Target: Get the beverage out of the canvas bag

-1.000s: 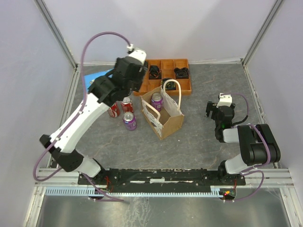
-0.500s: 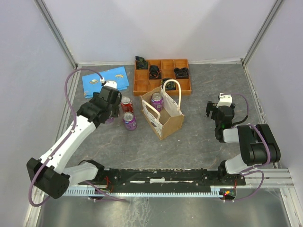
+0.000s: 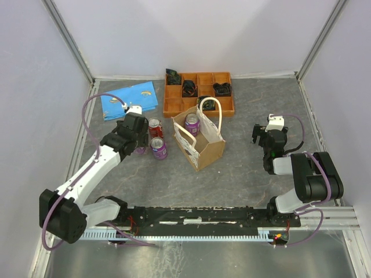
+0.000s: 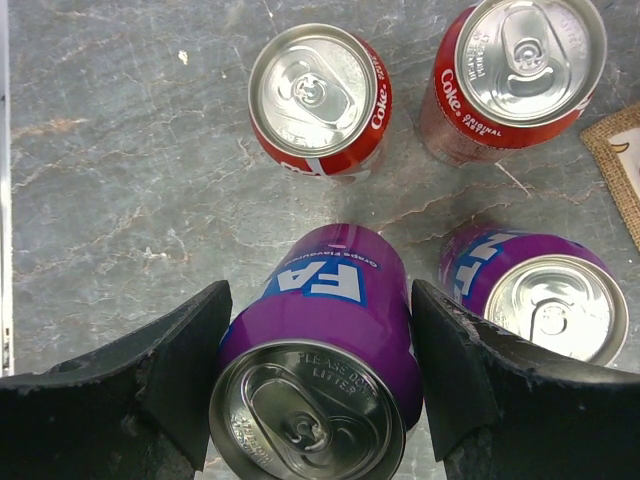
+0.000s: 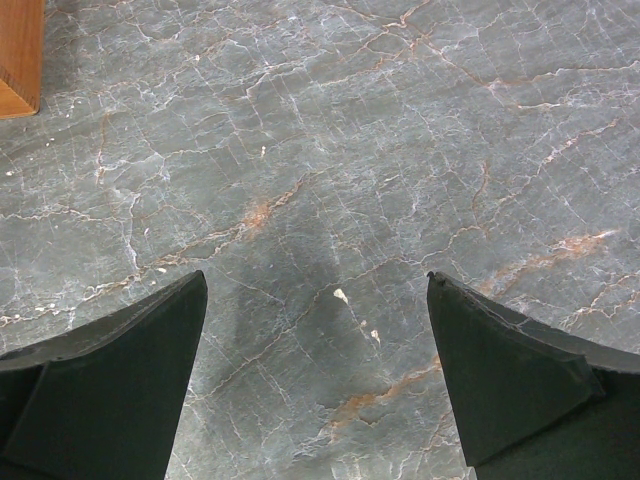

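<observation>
The canvas bag (image 3: 204,146) stands upright at mid-table, tan with white loop handles, and a purple can (image 3: 192,123) shows in its open top. My left gripper (image 3: 138,145) is above the table to the left of the bag. In the left wrist view it (image 4: 320,290) is shut on a purple Fanta can (image 4: 335,330), with both fingers against its sides. I cannot tell whether the can rests on the table. The bag's corner (image 4: 622,150) shows at the right edge. My right gripper (image 3: 261,134) is open and empty over bare table (image 5: 315,285).
Two red Coke cans (image 4: 320,100) (image 4: 520,70) and another purple can (image 4: 545,300) stand close beyond my left fingers. An orange compartment tray (image 3: 200,98) with black items lies behind the bag. A blue sheet (image 3: 128,98) lies at the back left.
My left arm has swung from high above the table down and left to the cans beside the bag, then settled slightly lower. The right arm has not moved.
</observation>
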